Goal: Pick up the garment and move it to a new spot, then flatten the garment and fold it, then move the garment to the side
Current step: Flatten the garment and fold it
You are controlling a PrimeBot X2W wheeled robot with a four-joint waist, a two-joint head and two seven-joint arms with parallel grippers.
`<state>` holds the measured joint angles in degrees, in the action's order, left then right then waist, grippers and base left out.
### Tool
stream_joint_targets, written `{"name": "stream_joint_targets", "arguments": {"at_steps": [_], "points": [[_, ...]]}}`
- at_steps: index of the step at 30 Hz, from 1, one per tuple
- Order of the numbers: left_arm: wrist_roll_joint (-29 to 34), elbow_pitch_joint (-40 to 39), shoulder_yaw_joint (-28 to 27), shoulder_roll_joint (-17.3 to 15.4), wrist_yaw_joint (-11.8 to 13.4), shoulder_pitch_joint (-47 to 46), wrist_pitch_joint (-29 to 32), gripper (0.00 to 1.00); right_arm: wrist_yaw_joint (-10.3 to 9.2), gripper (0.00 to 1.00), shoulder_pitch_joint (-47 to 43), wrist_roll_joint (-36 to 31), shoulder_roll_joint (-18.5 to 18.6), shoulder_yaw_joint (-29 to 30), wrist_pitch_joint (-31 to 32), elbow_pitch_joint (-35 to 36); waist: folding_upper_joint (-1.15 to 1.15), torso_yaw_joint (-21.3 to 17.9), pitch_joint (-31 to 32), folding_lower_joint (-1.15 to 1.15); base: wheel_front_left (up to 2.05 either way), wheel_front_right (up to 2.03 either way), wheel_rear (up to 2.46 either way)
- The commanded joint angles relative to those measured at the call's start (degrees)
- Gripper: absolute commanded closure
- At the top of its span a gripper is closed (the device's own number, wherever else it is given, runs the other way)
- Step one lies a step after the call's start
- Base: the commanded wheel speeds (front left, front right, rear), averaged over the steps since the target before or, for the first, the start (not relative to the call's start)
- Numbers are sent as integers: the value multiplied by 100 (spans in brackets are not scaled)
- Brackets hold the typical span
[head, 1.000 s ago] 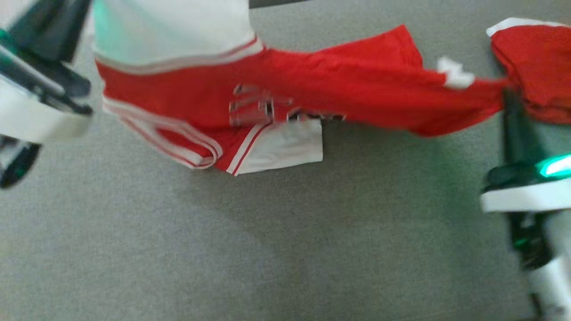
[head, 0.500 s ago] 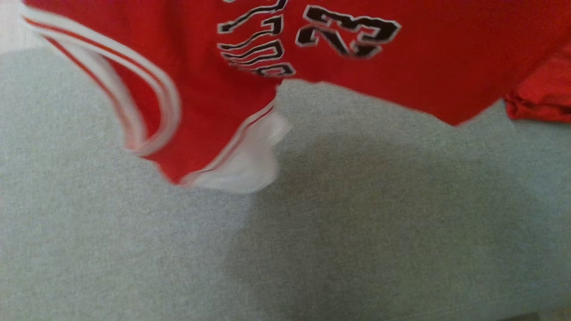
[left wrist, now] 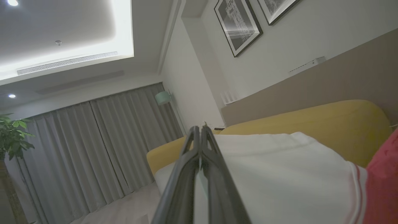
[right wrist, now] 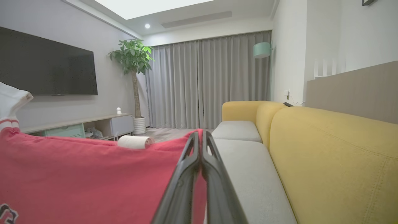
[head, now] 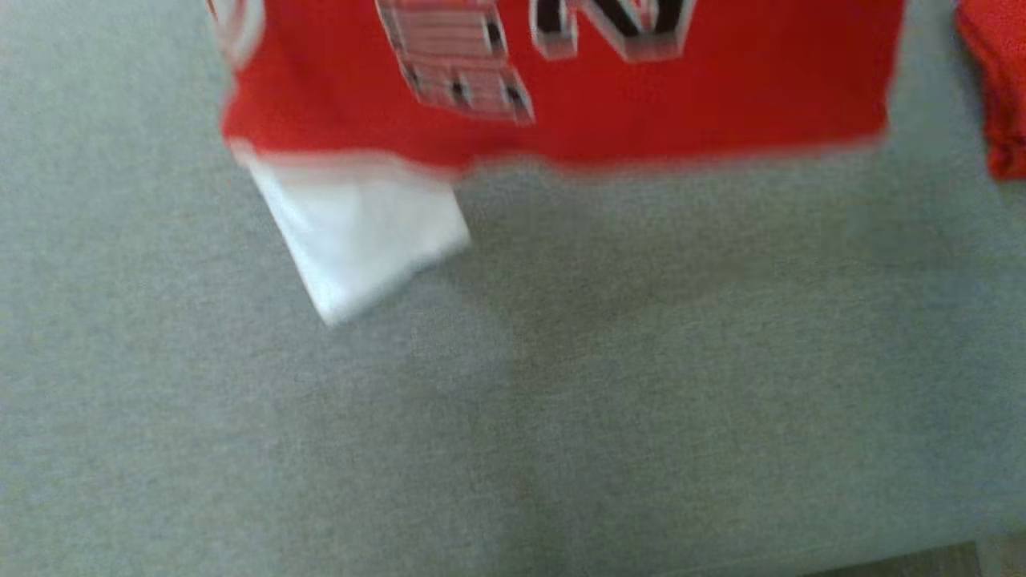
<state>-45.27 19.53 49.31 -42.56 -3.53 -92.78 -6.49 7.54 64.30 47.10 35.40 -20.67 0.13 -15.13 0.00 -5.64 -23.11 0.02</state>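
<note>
Left gripper (left wrist: 200, 129) has its fingers pressed flat together on the white panel (left wrist: 279, 177) of the garment (left wrist: 382, 186), and right gripper (right wrist: 200, 133) is clamped just as tight on its red cloth; both wrist views give this, with the yellow sofa back (right wrist: 326, 149) to the right and curtains (right wrist: 202, 84) far off. Head view gives the front: garment stretched across the far side, blurred black lettering (head: 457, 64), white flap (head: 361, 232) hanging over the grey seat cushion (head: 561, 401), another red garment (head: 994, 88) at far right
</note>
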Motion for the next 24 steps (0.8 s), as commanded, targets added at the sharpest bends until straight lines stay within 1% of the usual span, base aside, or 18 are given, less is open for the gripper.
{"name": "stream_joint_targets", "arguments": {"at_steps": [1, 4, 7, 10, 12, 14, 18, 19, 21, 24], "points": [[188, 97, -292, -79, 32, -657, -84, 100, -5, 100, 343, -91, -1, -15, -194, 0, 0, -18, -404, -2, 0, 0, 0], [543, 595, -296, 241, 65, -1247, -404, 100, -5, 100, 946, -211, -62, -164, -693, -334, 0, -26, -642, -2, 0, 0, 0], [765, 862, -330, 514, 91, -1631, -656, 100, -5, 100, 1452, -337, -9, -231, -1125, -663, 0, 4, -762, -2, 0, 0, 0], [766, 921, -357, 589, -98, -1739, -766, 100, -5, 100, 1716, -399, 118, -385, -1286, -884, 0, 76, -841, -2, 0, 0, 0], [722, 901, -327, 526, -244, -1683, -803, 100, -5, 100, 1701, -353, 220, -554, -1324, -977, 0, 142, -904, -2, 0, 0, 0], [673, 710, -251, 391, -314, -1421, -824, 100, -5, 100, 1559, -307, 348, -752, -1353, -1082, 0, 209, -937, -2, 0, 0, 0], [535, 19, -152, -54, -354, -471, -844, 100, -5, 100, 1008, -114, 507, -1029, -1426, -1297, 0, 349, -918, -2, 0, 0, 0], [535, 19, -152, -54, -354, -471, -844, 100, -5, 100, 1008, -114, 507, -1029, -1426, -1297, 0, 349, -918, -2, 0, 0, 0], [477, -450, -230, -260, -271, 183, -847, 100, -5, 100, 633, -40, 584, -1123, -1461, -1371, 0, 417, -844, -2, 0, 0, 0], [449, -1229, -378, -451, 10, 1360, -849, 100, -5, 100, -93, 131, 673, -1154, -1495, -1375, 0, 527, -642, -2, 0, 0, 0]]}}
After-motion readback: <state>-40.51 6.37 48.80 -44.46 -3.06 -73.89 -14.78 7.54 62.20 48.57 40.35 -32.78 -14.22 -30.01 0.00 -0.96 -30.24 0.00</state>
